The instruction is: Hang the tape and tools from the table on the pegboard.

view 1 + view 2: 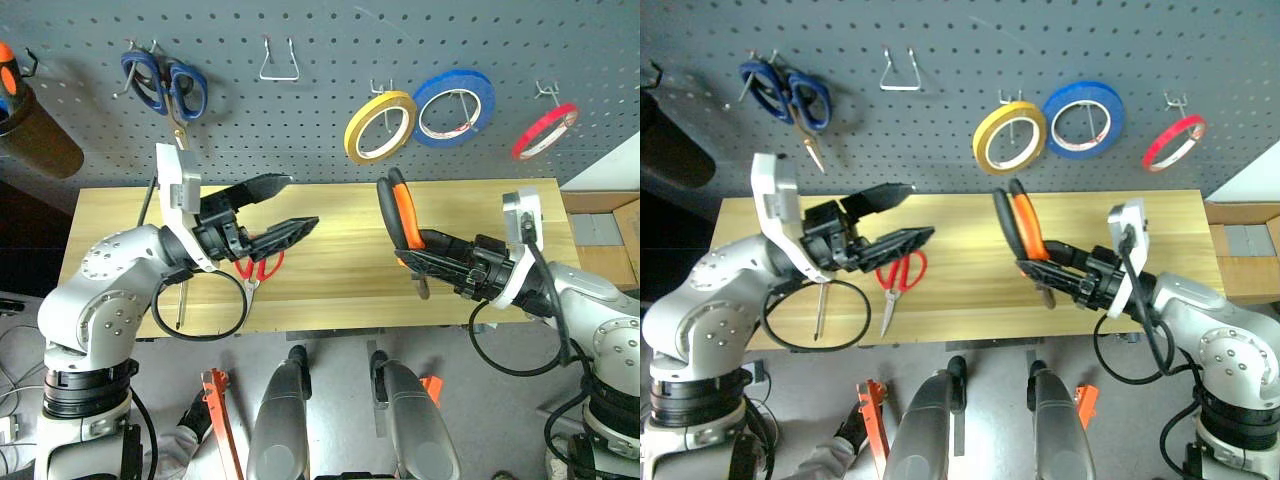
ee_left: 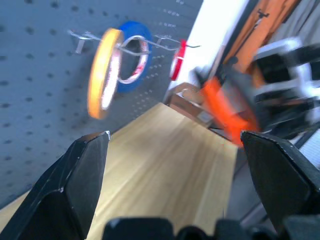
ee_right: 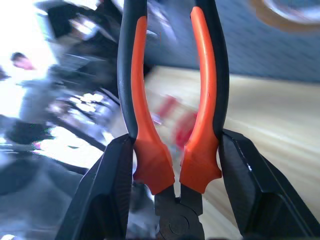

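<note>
While the right gripper [image 1: 425, 262] is clamped on the orange-and-black pliers [image 1: 400, 217] — one black finger on the outside of each handle near the pivot, handles pointing up toward the pegboard [image 1: 330, 100] — the left gripper [image 1: 282, 210] is raised above the table [image 1: 340, 290] with its fingers spread wide and nothing between them. The pliers are lifted off the tabletop, below the yellow tape roll [image 1: 381, 126] and well short of the board. The red-handled scissors [image 1: 898, 280] lie flat on the wood just under the left gripper, and the slim screwdriver [image 1: 820, 312] lies near the front edge beside them. On the pegboard, the thin red tape ring [image 1: 545, 131] hangs from a wire hook at the right, next to the blue roll [image 1: 454, 107] — the blue-handled scissors [image 1: 165, 86] hang at the left, with a bare wire hook [image 1: 279, 62] between.
</note>
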Motion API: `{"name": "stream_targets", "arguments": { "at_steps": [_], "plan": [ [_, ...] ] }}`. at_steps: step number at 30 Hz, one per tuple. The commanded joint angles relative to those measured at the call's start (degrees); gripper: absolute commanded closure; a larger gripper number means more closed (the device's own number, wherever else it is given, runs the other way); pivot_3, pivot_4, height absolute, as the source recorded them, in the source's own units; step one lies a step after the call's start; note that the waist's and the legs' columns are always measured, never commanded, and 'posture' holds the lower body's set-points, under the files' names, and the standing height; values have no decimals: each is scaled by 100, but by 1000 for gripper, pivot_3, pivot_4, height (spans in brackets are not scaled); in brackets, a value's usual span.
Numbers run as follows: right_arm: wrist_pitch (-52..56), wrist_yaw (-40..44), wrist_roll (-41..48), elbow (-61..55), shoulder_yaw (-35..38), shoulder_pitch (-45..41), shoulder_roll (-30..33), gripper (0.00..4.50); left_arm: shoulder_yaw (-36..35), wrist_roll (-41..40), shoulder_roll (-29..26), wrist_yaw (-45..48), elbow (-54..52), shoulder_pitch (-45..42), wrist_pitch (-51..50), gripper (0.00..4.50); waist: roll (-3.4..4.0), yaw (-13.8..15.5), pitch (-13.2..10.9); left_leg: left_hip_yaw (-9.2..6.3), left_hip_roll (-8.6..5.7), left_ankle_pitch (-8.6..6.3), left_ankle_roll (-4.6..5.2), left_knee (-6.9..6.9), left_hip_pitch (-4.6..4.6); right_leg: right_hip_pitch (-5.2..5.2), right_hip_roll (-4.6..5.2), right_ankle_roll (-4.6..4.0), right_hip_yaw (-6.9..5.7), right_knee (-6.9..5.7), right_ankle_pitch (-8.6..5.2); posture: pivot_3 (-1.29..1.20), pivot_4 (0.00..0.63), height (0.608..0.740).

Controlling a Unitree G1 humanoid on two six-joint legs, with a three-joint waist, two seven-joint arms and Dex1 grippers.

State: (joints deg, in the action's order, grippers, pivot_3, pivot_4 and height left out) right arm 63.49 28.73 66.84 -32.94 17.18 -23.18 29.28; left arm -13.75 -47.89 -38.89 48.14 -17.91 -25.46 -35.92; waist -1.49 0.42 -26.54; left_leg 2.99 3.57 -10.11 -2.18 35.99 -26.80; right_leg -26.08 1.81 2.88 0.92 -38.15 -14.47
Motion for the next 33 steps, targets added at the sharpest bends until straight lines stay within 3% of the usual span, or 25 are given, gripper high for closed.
{"name": "stream_targets", "arguments": {
  "at_steps": [1,8,16,26,33],
  "plan": [
    [-221,-424,761,-248,-29,-444,-47,2486,-430,64,-146,-38,194,-50,205,0,0,-4,0,0,1,0,0,0,0,-2,-1,-1,0,-2,0,85,445,740],
    [-607,-852,616,230,-648,-1861,-361,2486,-785,330,-138,-314,641,-167,599,0,-14,7,11,-4,2,1,-2,1,-2,-4,-4,-6,-7,-4,3,108,417,740],
    [-1610,-691,-1063,1381,-1643,-3246,-1107,2486,-822,233,221,-624,505,-132,717,0,-37,75,25,-9,1,2,-3,5,-12,-8,0,-42,-20,-4,25,108,395,740],
    [-3126,-370,-3052,3129,-2171,-3908,-1890,2486,-383,788,549,-528,662,-88,1331,0,-115,103,111,-20,-2,4,-5,6,-20,-7,9,-59,-44,-4,35,106,329,740],
    [-3862,-313,-4028,3997,-2273,-4321,-2263,2486,-91,1561,821,-594,971,221,2117,0,-120,101,283,-21,-3,7,-11,5,-21,-8,9,-74,-74,-1,44,108,305,740]
  ]
}}
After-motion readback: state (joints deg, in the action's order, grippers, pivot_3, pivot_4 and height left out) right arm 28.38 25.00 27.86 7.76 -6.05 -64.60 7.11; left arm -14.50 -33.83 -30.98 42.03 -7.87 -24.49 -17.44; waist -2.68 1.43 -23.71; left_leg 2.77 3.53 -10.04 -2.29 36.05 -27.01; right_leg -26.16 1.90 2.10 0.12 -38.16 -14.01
